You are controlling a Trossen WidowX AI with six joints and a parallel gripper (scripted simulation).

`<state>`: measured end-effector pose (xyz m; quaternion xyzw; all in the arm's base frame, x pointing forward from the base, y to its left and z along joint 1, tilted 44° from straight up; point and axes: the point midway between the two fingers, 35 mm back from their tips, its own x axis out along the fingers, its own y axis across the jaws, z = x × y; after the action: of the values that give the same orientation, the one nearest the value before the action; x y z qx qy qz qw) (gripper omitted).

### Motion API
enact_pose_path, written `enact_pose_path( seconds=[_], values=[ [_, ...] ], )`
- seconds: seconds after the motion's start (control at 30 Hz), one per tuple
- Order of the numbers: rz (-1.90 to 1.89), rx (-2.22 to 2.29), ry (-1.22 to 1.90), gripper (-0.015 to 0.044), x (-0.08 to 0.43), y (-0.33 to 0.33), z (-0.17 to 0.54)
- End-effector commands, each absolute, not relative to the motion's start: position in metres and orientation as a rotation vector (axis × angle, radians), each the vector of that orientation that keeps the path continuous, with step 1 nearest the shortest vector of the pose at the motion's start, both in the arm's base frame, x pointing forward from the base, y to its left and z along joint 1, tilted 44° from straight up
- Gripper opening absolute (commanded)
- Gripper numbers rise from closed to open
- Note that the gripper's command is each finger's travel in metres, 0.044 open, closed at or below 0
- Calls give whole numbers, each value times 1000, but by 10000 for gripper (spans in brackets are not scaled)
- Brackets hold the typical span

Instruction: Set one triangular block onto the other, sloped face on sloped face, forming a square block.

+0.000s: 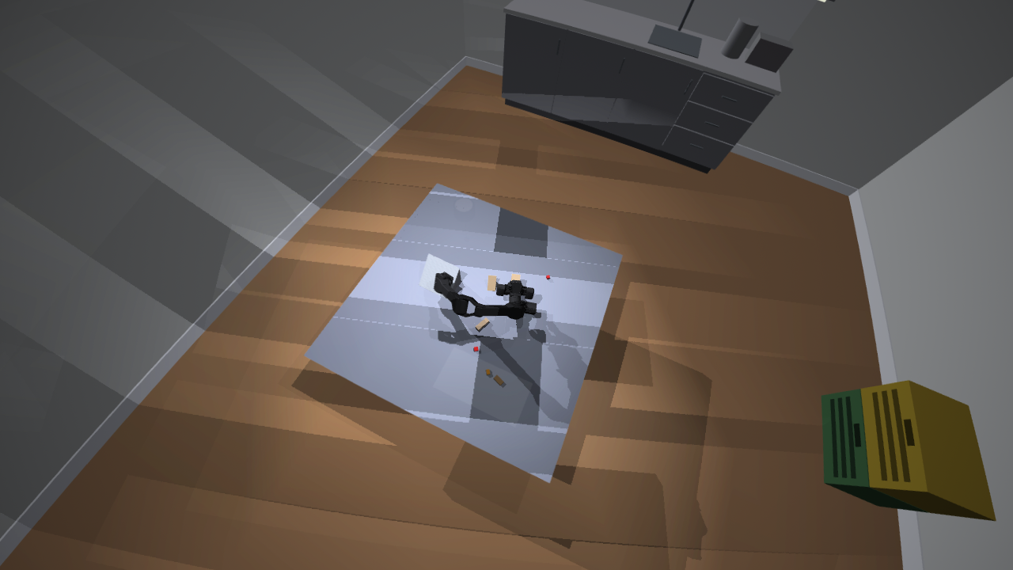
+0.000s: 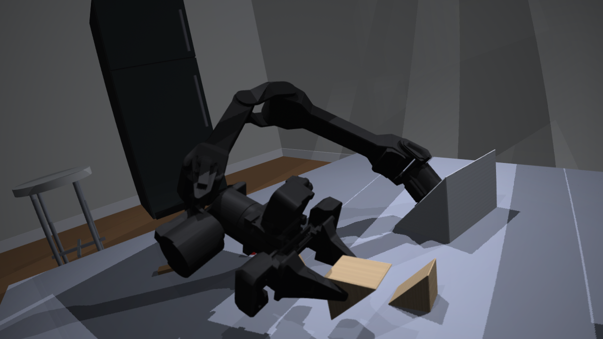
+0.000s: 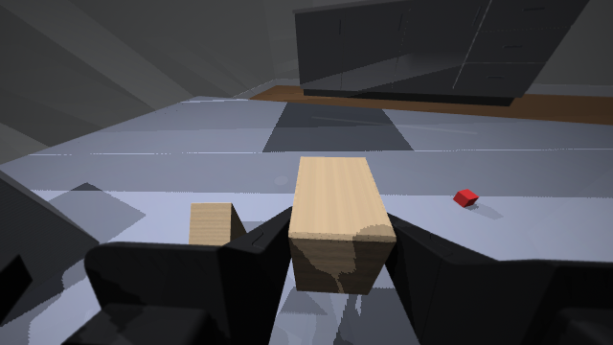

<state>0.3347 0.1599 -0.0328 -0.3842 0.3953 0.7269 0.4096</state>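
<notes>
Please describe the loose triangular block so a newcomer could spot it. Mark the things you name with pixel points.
Find the big grey wedge [image 2: 472, 197]. In front of it sits a small wooden wedge [image 1: 491, 283] [image 2: 421, 286] [image 3: 211, 224], which, unlike its neighbour, is outside the jaws.

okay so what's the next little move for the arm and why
Probably carry the pale wooden triangular block level toward the other wooden wedge: the jaws hold it flat side up, but it hangs beside that wedge, not over its slope.
</notes>
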Motion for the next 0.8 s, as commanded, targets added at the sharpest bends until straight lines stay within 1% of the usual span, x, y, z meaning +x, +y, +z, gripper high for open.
enact_pose_path(
  seconds=[0.0, 0.17, 0.77],
  values=[
    [1855, -971, 951, 0, 334, 161, -32],
    [1855, -971, 952, 0, 331, 160, -26],
    [1857, -969, 955, 0, 275, 140, 36]
  ],
)
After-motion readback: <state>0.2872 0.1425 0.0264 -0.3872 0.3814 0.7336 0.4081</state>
